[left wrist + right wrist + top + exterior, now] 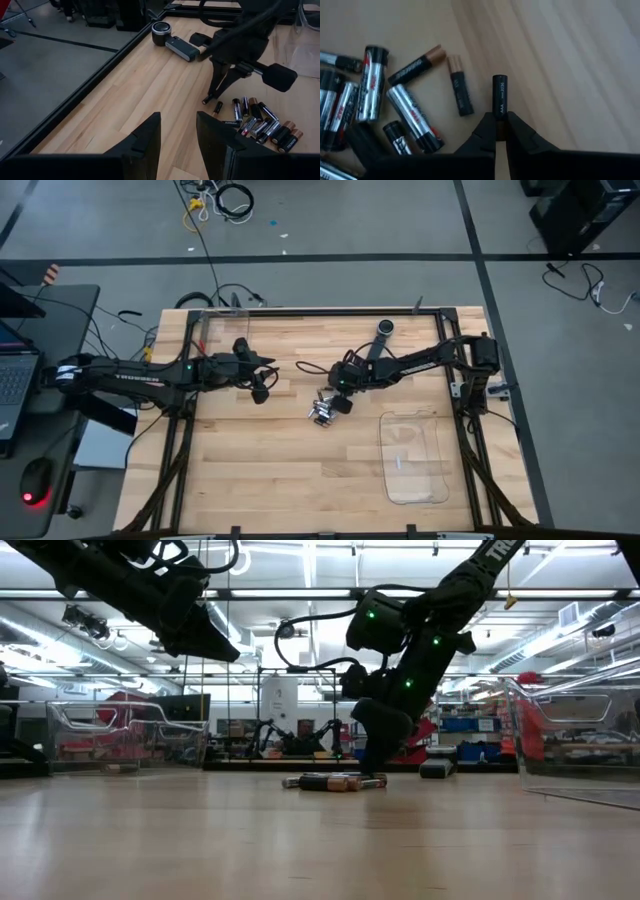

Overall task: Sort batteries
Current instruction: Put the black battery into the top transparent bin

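Several batteries (380, 100) lie loose in a heap (322, 413) on the wooden table, silvery, black and copper-ended; the low view shows them (335, 782) side by side on the wood. My right gripper (500, 131) stands at the heap's far edge, slanting down, shut on a small black AAA battery (500, 95). In the left wrist view the same gripper (212, 94) shows above the heap (260, 122). My left gripper (178, 131) waits open above the table's left middle (262, 387), with nothing between its fingers. My right gripper pinches the black AAA battery by one end (500, 118) between its two fingertips. The fingers slant down from the table's right side, and the battery sticks out forward in line with them. Whether its free end (205, 101) is clear of the wood I cannot tell.
A clear plastic tray (413, 458) lies at the near right, and another clear container (215, 330) stands at the far left. A long black remote-like device (380, 338) lies near the far edge. A black frame borders the table, with bare wood in front of the heap.
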